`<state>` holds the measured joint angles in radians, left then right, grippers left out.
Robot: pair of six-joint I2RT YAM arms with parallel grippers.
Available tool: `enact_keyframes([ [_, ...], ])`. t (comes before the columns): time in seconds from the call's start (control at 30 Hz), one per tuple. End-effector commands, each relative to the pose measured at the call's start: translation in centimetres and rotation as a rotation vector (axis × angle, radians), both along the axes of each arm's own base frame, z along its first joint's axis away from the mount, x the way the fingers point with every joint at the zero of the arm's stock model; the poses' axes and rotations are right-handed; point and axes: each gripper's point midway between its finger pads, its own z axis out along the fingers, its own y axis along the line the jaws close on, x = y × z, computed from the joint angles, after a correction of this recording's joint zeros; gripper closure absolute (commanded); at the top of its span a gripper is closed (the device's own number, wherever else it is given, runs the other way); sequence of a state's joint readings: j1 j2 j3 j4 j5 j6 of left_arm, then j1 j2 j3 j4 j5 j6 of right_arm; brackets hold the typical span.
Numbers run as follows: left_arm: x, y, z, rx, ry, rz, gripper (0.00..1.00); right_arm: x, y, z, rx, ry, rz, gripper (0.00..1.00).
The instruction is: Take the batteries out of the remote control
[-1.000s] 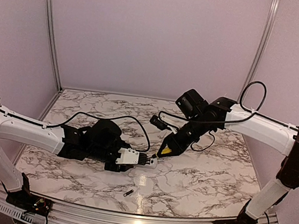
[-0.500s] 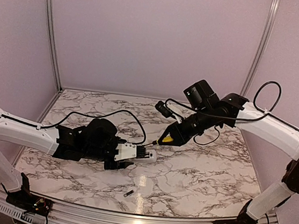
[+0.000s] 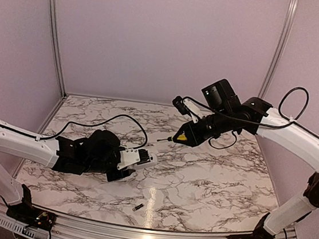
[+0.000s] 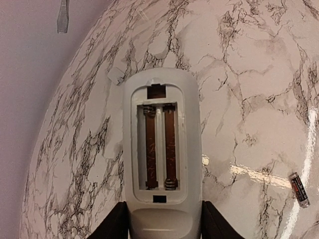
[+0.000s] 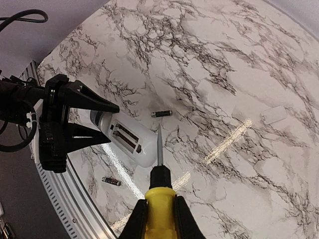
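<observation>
My left gripper (image 4: 160, 221) is shut on the near end of the white remote control (image 4: 162, 149), holding it well above the marble. Its open compartment faces up, showing two bare brown slots with springs. In the top view the remote control (image 3: 139, 159) pokes out of the left gripper (image 3: 124, 163). Two batteries lie loose on the table: one (image 5: 162, 113) beyond the remote's tip, another (image 5: 111, 181) near the front rail, also visible as a battery (image 3: 137, 207) in the top view. My right gripper (image 5: 159, 216) is shut on a yellow-handled screwdriver (image 5: 160, 194), raised above and apart from the remote.
A small white flat piece (image 5: 274, 115) lies on the marble table (image 3: 215, 183) off to one side. The metal front rail (image 3: 146, 233) runs along the near edge. Black cables trail from both arms over the tabletop.
The right arm has lifted the screwdriver up and away from the remote's tip, toward the back. The left arm has drawn the remote slightly left.
</observation>
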<state>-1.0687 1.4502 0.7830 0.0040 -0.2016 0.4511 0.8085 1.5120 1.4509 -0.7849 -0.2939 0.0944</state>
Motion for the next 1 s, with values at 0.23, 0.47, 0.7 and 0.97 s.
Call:
enact_keyframes([
  [0.23,4.6,4.4,1.9,-0.178,0.049,0.412,1.0,4.1,-2.3,4.9,0.116,-0.14,-0.224,1.0],
  [0.47,8.1,9.5,1.1,-0.285,0.142,0.762,1.0,4.6,-3.0,4.4,0.126,-0.133,-0.265,1.0],
  [0.7,8.8,11.6,-1.9,-0.282,0.238,0.953,1.0,4.2,-3.3,3.8,0.137,-0.114,-0.272,1.0],
  [0.97,8.8,12.9,-5.0,-0.245,0.312,1.116,1.0,3.7,-3.6,3.3,0.154,-0.098,-0.283,1.0],
])
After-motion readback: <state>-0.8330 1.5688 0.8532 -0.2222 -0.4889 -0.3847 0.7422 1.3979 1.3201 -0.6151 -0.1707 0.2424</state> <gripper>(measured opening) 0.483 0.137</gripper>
